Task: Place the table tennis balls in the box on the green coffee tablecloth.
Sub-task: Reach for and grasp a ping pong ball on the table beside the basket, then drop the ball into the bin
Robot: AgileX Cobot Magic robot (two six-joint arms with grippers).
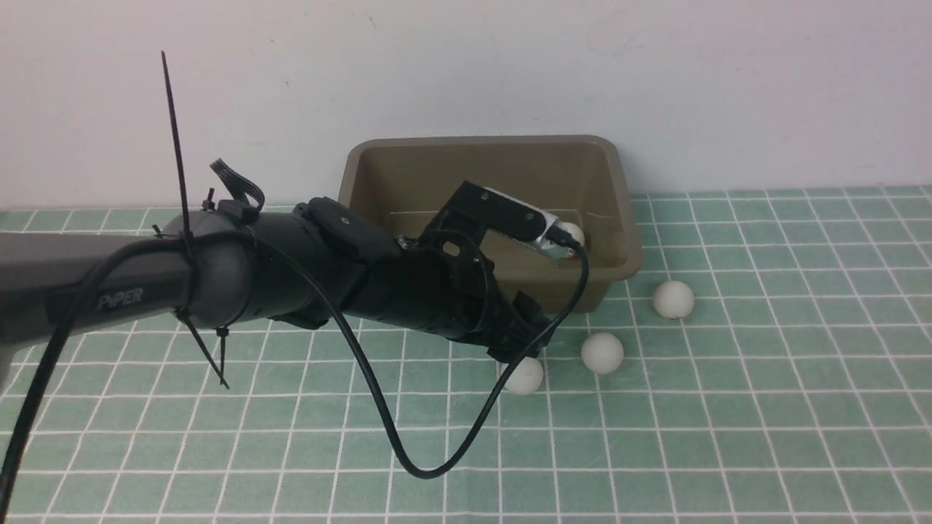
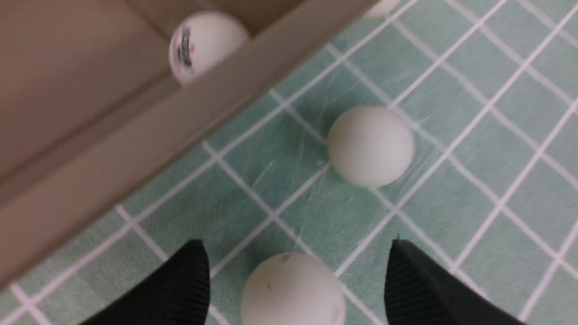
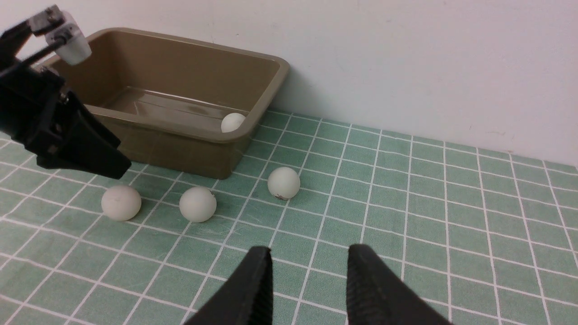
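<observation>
Your left claw (image 2: 293,280) hangs wide open, empty, straddling one ball (image 2: 292,291) on the green coffee tablecloth (image 1: 764,407), just off the box's (image 1: 619,182) front rim. Two more balls (image 1: 602,353) (image 1: 673,299) lie nearby on open cloth; one ball (image 3: 232,122) sits inside the box's corner. Your right claw (image 3: 309,271) hangs closed, empty, well clear.

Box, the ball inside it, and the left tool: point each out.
Box (image 3: 253,131), right wrist view, on its near rim.
Ball inside (image 3: 232,122), right wrist view, on its visible top.
Left tool (image 2: 295,282), left wrist view, midway between its tips.
</observation>
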